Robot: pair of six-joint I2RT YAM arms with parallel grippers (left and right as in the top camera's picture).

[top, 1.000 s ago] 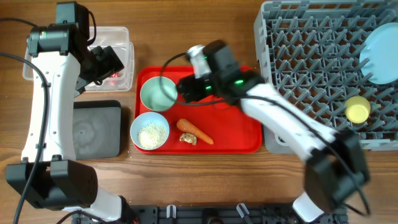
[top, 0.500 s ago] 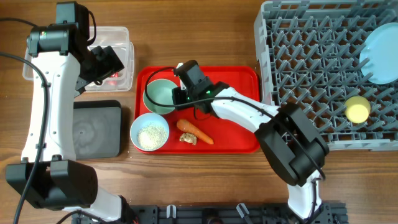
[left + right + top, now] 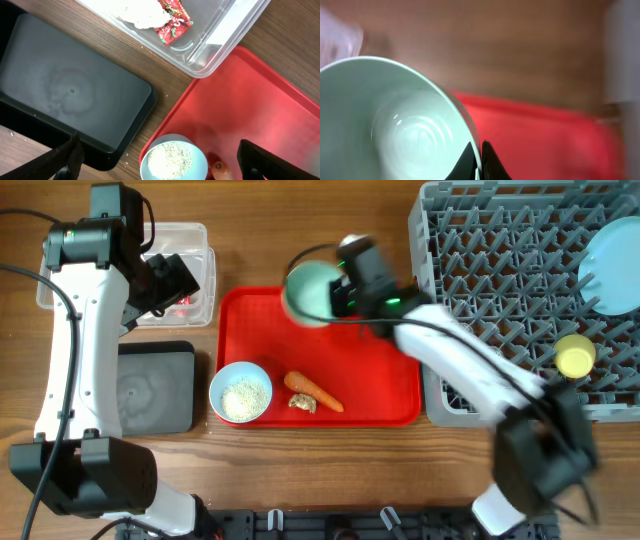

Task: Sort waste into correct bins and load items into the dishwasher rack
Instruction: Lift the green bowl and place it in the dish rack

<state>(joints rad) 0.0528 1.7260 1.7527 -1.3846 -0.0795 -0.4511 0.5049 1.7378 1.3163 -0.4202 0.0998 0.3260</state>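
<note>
Only close-up: gripper [image 3: 479, 161] astride bowl [image 3: 395, 125] rim.

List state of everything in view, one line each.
right gripper: shut on empty bowl rim
empty bowl: held over red tray's far edge
left gripper: open, holding nothing
rice bowl: on red tray, holds rice
carrot: lying on red tray
clear tub: holds wrapper, napkin
black tray: empty
plate: in rack
yellow cup: in rack

The wooden table [image 3: 300, 240] carries four things. A clear tub [image 3: 203, 242] stands at the back left, with a black tray [image 3: 155, 385] before it. The red tray [image 3: 370, 380] lies in the middle, and the grey rack [image 3: 480, 270] stands right.
</note>
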